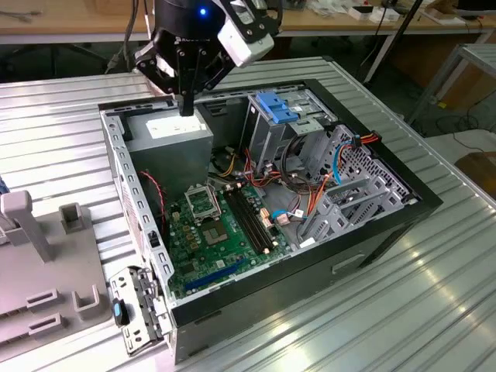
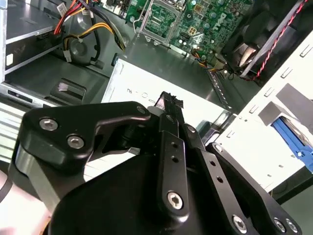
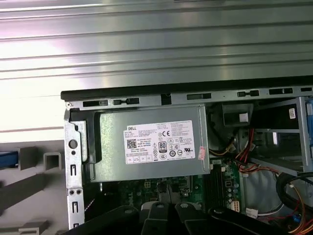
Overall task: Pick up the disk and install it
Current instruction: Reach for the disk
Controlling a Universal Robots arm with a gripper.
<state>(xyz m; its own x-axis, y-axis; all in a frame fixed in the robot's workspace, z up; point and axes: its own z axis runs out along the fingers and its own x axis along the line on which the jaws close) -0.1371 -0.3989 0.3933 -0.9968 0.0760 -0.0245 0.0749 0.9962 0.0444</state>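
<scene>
The room was bright, with light falling from above. In the exterior view the ribbed metal table [image 1: 434, 263] shone in long white stripes. The label [image 1: 172, 125] on the power-supply box [image 1: 167, 143] was washed out to plain white. Deep inside the computer case [image 1: 380, 236] it was darker, and the green board [image 1: 209, 240] lay partly in shadow. A small blue light [image 1: 203, 12] glowed on the arm [image 1: 182, 35]. In the first wrist view, glare turned part of the table white. In the second wrist view the gripper [image 2: 168, 103] looked black and a bit fuzzy close to the camera, and the pale metal [image 2: 274, 147] beside it was too bright.
</scene>
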